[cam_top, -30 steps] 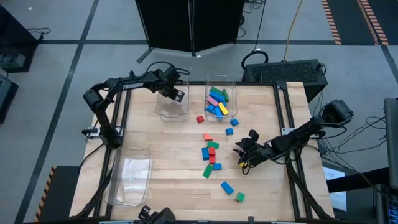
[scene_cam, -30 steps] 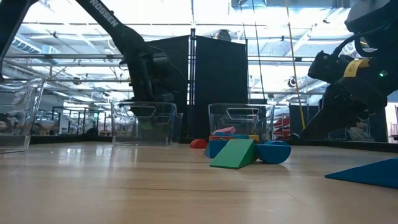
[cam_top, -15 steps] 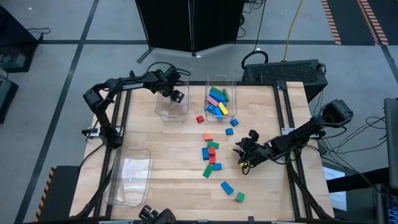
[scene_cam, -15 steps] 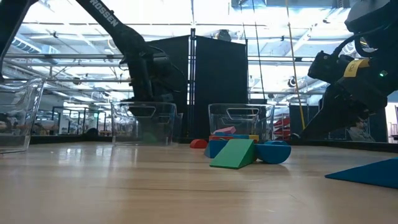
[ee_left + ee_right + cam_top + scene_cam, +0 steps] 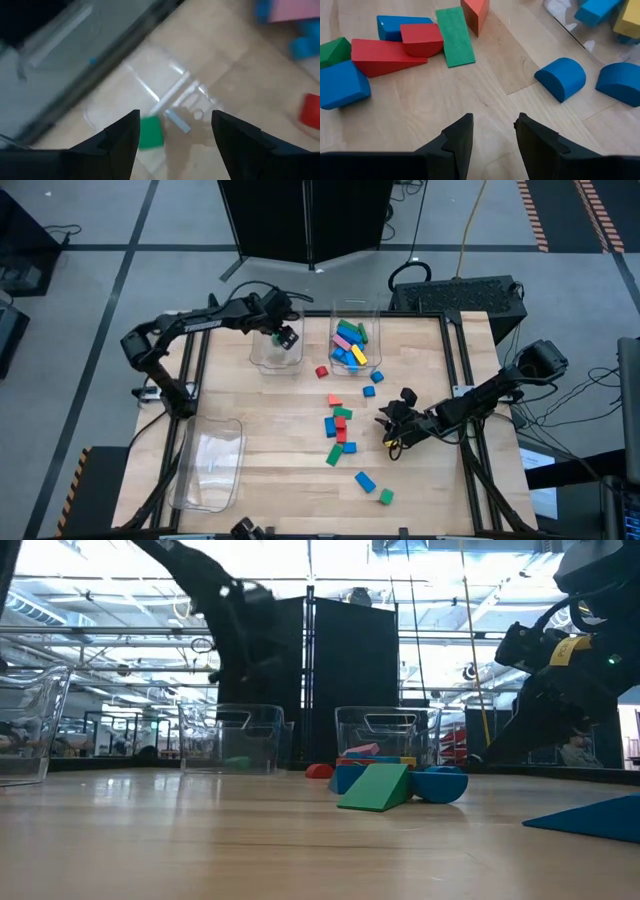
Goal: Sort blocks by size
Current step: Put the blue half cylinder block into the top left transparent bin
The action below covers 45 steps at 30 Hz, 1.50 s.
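Note:
My left gripper (image 5: 286, 336) hangs open over the far-left clear bin (image 5: 268, 360). In the left wrist view its fingers (image 5: 120, 137) have nothing between them, and a small green block (image 5: 150, 132) lies on the bin's floor below. The middle clear bin (image 5: 372, 330) holds several blocks in blue, pink, green and yellow. More blocks lie loose on the table: a red one (image 5: 321, 371), two blue ones (image 5: 377, 377), and a cluster (image 5: 338, 426) at the middle. My right gripper (image 5: 388, 432) rests part shut just right of the cluster, with nothing between its fingers (image 5: 457, 135).
A third clear bin (image 5: 208, 463) stands at the near left corner. A blue block (image 5: 364, 480) and a green one (image 5: 386, 497) lie toward the near edge. Bare wood lies between the bins and the cluster.
My left gripper has risen above the far-left bin, and the arm behind it has swung up and toward the table's left edge. My right arm has kept still.

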### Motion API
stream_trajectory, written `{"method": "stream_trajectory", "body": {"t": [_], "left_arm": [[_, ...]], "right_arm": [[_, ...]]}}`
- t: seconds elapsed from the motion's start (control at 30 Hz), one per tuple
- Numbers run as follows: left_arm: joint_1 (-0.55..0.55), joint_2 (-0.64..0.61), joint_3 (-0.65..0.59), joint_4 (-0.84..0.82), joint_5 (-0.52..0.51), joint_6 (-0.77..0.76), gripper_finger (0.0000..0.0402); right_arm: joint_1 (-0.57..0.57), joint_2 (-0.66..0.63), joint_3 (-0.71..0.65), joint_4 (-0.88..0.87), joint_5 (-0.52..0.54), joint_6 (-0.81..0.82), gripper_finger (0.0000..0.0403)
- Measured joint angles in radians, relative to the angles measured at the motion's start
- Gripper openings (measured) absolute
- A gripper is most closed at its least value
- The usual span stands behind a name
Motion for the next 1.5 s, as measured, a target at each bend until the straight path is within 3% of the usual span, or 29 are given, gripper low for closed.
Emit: {"method": "stream_trajectory", "body": {"t": [0.27, 0.43, 0.57, 0.7, 0.83, 1.1, 1.23, 1.5], "left_arm": [[-0.16, -0.109, 0.0, 0.024, -0.022, 0.109, 0.0246], [-0.27, -0.127, 0.001, 0.046, 0.041, 0.15, 0.0246], [-0.354, -0.127, 0.001, 0.074, 0.052, 0.171, 0.0246], [-0.436, -0.127, 0.001, 0.115, 0.05, 0.17, 0.0246], [-0.498, -0.127, -0.001, 0.127, 0.006, 0.201, 0.0246], [-0.532, -0.127, -0.066, 0.183, 0.003, 0.193, 0.0246], [-0.534, -0.127, -0.136, 0.27, 0.024, 0.188, 0.0246], [-0.564, -0.126, -0.223, 0.426, 0.027, 0.17, 0.0246]], "right_arm": [[0.0, 0.0, 0.0, -0.038, 0.0, -0.002, 0.0141], [-0.003, 0.0, 0.0, -0.13, 0.006, -0.038, 0.0141], [-0.026, 0.0, 0.0, -0.091, 0.011, -0.239, 0.0141], [-0.084, 0.0, 0.0, -0.049, -0.019, -0.558, 0.0142], [-0.2, 0.0, 0.0, 0.009, -0.064, -0.69, 0.0151], [-0.419, 0.0, 0.0, 0.114, -0.326, -0.836, 0.0218], [-0.494, 0.0, 0.0, 0.138, -0.382, -0.885, 0.0248], [-0.598, 0.013, 0.0, 0.139, -0.558, -0.894, 0.0255]]}}
